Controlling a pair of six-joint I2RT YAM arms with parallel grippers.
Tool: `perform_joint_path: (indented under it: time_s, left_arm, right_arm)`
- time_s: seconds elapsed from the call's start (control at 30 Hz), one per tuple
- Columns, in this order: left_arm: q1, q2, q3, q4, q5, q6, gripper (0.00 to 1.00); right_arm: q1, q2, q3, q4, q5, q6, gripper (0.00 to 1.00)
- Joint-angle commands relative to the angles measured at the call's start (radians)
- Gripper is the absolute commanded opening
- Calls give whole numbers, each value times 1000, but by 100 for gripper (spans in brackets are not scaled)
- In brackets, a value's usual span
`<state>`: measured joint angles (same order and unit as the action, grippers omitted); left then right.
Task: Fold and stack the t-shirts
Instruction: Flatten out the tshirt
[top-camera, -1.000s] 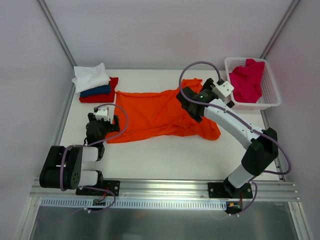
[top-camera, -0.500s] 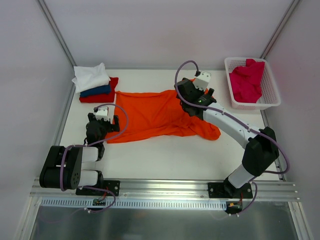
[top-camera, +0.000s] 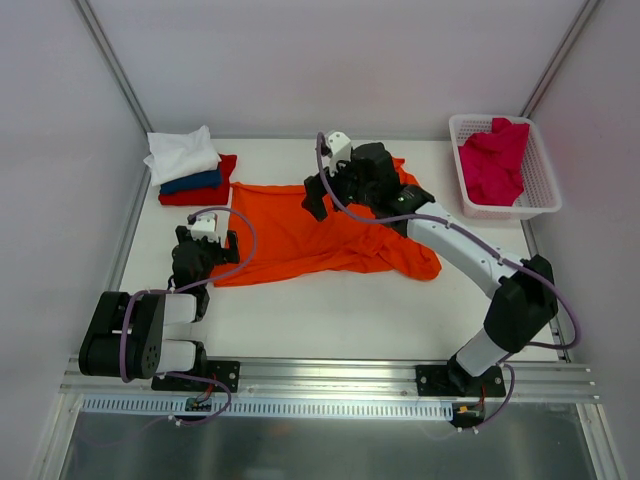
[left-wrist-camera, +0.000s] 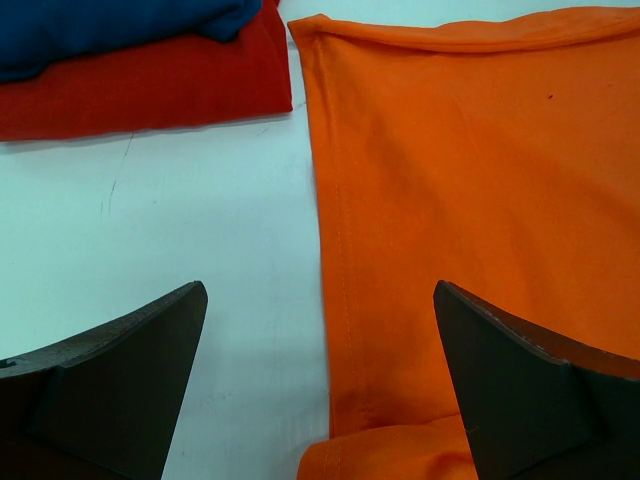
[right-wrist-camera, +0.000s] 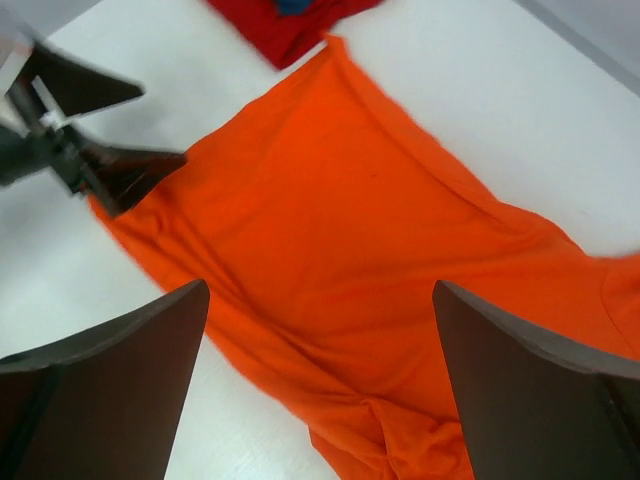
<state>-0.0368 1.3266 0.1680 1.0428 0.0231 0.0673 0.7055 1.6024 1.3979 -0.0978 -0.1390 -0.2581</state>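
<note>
A large orange t-shirt (top-camera: 300, 228) lies spread on the white table, bunched at its right end. My right gripper (top-camera: 322, 192) hovers open and empty above its upper middle; the shirt fills the right wrist view (right-wrist-camera: 370, 250). My left gripper (top-camera: 205, 243) is open and empty at the shirt's left hem, which shows in the left wrist view (left-wrist-camera: 450, 200). A stack of folded shirts, white (top-camera: 181, 151) over dark blue (top-camera: 192, 182) over red (top-camera: 196, 194), sits at the back left. A crimson-pink shirt (top-camera: 493, 160) lies in the basket.
A white lattice basket (top-camera: 540, 200) stands at the back right. Grey walls enclose the table on three sides. A metal rail (top-camera: 330, 385) runs along the near edge. The red (left-wrist-camera: 140, 85) and blue (left-wrist-camera: 110, 25) shirts show at the top of the left wrist view.
My right arm has swung left across the orange shirt, from its right part to above its upper middle. The left arm has not moved.
</note>
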Motion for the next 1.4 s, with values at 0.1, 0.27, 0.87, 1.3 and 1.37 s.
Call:
perform_joint_path:
  time_s: [0.1, 0.27, 0.87, 1.3, 1.37]
  left_arm:
    - [12, -3, 13, 49, 24, -11, 99]
    - [12, -3, 13, 49, 24, -11, 99]
    - [12, -3, 13, 49, 24, -9, 99]
    - [12, -3, 13, 49, 26, -11, 99]
    - [12, -3, 13, 49, 26, -9, 99]
  right_arm:
    - [-70, 13, 36, -125, -188, -244, 100]
    - [-178, -15, -77, -30, -10, -221, 100]
    - [-572, -70, -289, 170, -119, 34, 97]
    - [-788, -203, -560, 345, -264, 325, 99]
    - [-796, -225, -592, 349, -307, 348, 99]
